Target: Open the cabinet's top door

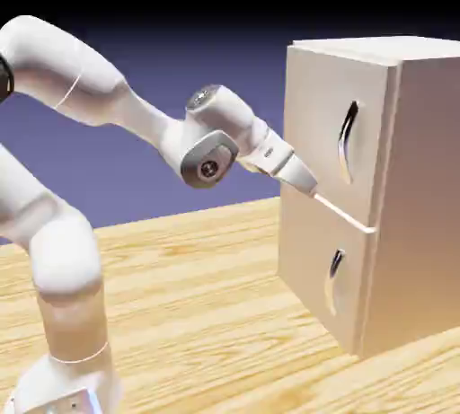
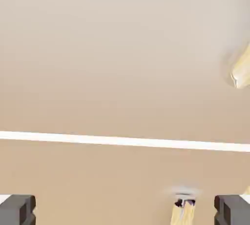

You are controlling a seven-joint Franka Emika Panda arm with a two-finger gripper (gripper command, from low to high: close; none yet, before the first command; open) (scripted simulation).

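Observation:
The cabinet (image 1: pixel 413 188) stands at the exterior view's right, pale beige, with both front doors flush and shut. The top door (image 1: pixel 319 116) carries a long curved silver handle (image 1: pixel 347 138). My gripper (image 1: pixel 309 186) is close to the door's lower left corner, just above the seam between the doors and well left of the handle. In the hand view the top door (image 2: pixel 122 48) fills the upper part, with one end of its handle (image 2: pixel 240 70) at the right edge. My gripper (image 2: pixel 124 212) is open, its grey fingertips (image 2: pixel 17 209) far apart with nothing between them.
Below the pale seam (image 2: pixel 122 141) is the shorter lower door (image 1: pixel 310 264) with its small handle (image 1: pixel 334 277), whose end also shows low in the hand view as the small handle (image 2: pixel 181 209). The wooden table (image 1: pixel 207 313) stretches in front of the cabinet.

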